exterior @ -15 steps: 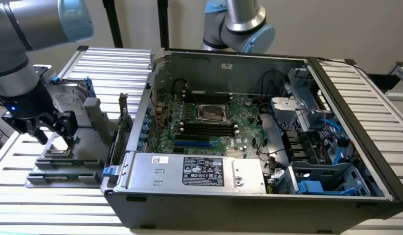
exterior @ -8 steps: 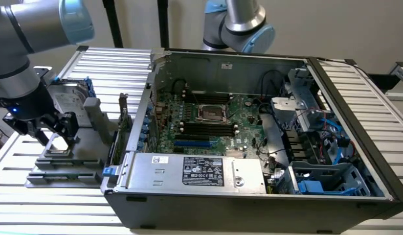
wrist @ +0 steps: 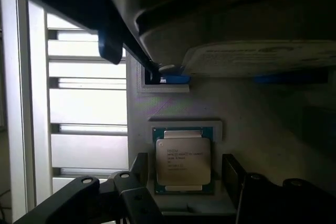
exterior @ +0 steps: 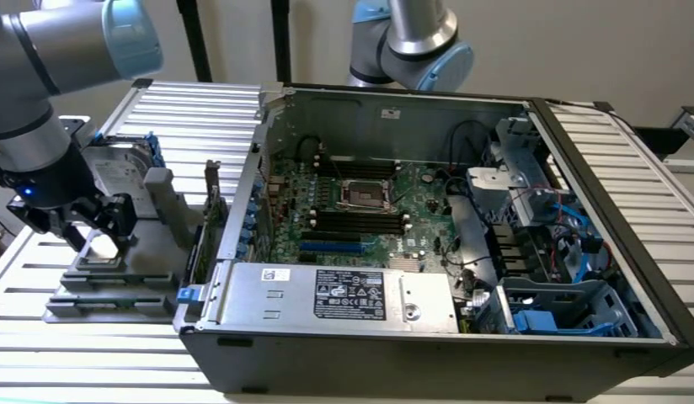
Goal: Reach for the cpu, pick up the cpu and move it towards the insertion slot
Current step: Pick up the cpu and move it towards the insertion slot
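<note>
In the exterior view, the tool (exterior: 97, 229) is hanging low over the grey fixture (exterior: 111, 286), which is sitting on the slatted counter (exterior: 55, 353) just beside the open computer case (exterior: 437, 353). The cpu (exterior: 101, 247) is lying flat on top of this fixture, between the tool's dark fingers. A hard drive (exterior: 117, 168) with blue brackets is standing at the fixture's far side, close to the wrist. The insertion slot (exterior: 364, 194) is lying well apart from the fixture, on the board inside the case, with the case wall (exterior: 237, 210) standing between the two.

In the wrist view, the cpu (wrist: 182, 162) is resting in a shallow grey recess of the fixture (wrist: 262, 129). The tool is spread wide, with one of its fingers (wrist: 139, 165) on each side of the chip. A gap is showing on both sides, so nothing is being held yet.

The main risk is probably an uneven close. One finger seems to be standing nearer the chip than the other, so it may push the chip against the recess edge and tip it. The chip is thin, so a grip taken too high is likely to slip. A tilted lift may catch on the recess rim. The wrist is also working near the hard drive and could brush it.
</note>
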